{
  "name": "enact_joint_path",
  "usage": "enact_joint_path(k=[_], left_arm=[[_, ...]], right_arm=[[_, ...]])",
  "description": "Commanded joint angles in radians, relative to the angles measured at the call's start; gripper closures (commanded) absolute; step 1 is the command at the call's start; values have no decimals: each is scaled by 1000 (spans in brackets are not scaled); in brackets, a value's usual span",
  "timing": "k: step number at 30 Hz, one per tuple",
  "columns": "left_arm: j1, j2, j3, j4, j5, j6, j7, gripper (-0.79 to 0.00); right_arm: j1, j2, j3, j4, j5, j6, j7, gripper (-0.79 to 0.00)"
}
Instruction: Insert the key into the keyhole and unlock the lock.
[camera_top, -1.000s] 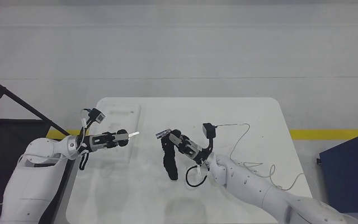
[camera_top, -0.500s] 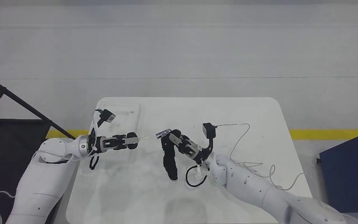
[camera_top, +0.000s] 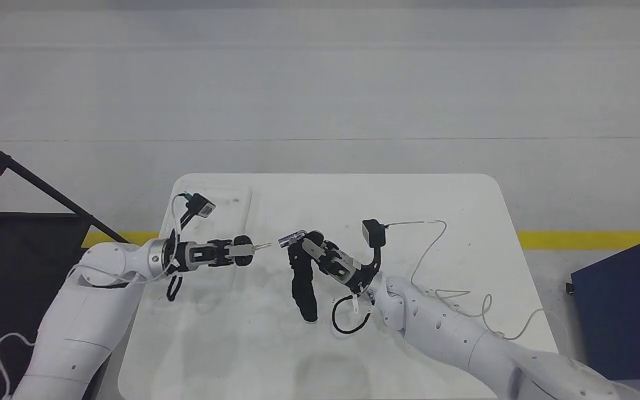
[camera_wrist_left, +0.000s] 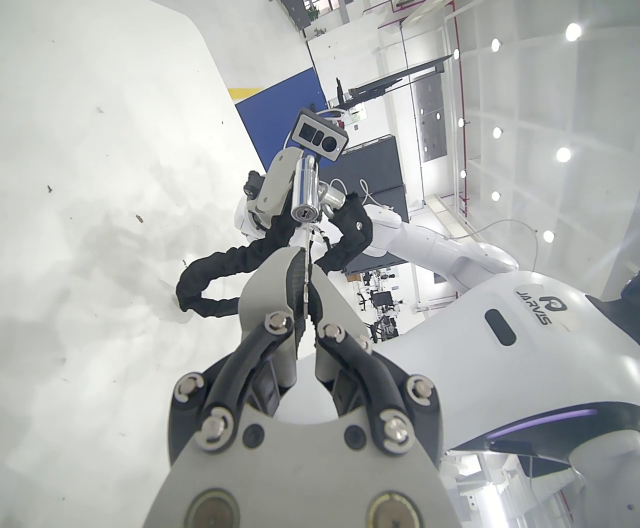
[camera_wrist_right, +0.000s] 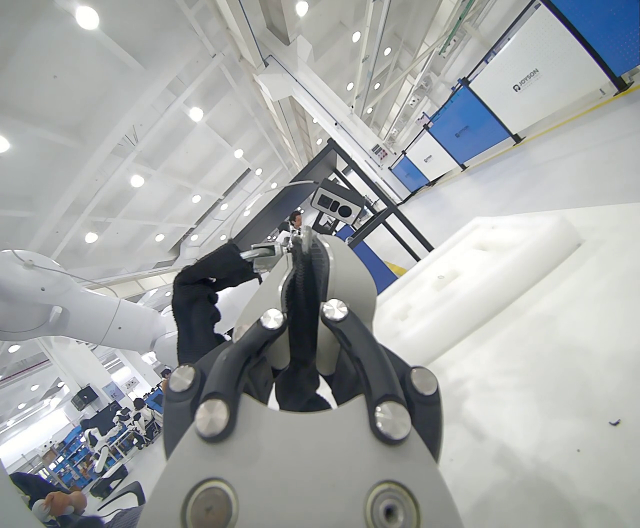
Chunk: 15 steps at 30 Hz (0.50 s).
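My left gripper (camera_top: 243, 249) is shut on the key (camera_top: 262, 245), whose thin blade (camera_wrist_left: 305, 239) points at the lock. The silver lock cylinder (camera_wrist_left: 305, 192) faces the key, and the blade's tip is still a short gap away from its keyhole (camera_wrist_left: 303, 214); it has not entered. My right gripper (camera_top: 305, 243) is shut on the lock (camera_top: 290, 238), with the lock's black sleeved cable (camera_wrist_right: 300, 295) pinched between its fingers. That cable (camera_top: 303, 290) hangs down in a loop above the white table (camera_top: 420, 210). Both grippers are above the table's middle left.
A white foam tray (camera_top: 215, 205) with shallow recesses lies at the table's back left corner, just behind my left arm. A thin white wire (camera_top: 440, 255) trails over the right half of the table. A small black wire loop (camera_top: 345, 318) hangs by my right wrist.
My left arm has moved right with the key, narrowing the gap, but the blade's tip has not yet reached the lock. The right gripper and the lock have stayed still.
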<state>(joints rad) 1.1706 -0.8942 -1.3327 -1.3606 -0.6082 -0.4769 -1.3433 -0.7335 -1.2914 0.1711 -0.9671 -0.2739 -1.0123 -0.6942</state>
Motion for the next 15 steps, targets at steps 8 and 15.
enact_joint_path(k=[8, 15], left_arm=[[-25, 3, 46, 19, 32, -44, 44, 0], [-35, 12, 72, 14, 38, -73, 73, 0]], right_arm=[[0, 0, 0, 0, 0, 0, 0, 0], [0, 0, 0, 0, 0, 0, 0, 0]])
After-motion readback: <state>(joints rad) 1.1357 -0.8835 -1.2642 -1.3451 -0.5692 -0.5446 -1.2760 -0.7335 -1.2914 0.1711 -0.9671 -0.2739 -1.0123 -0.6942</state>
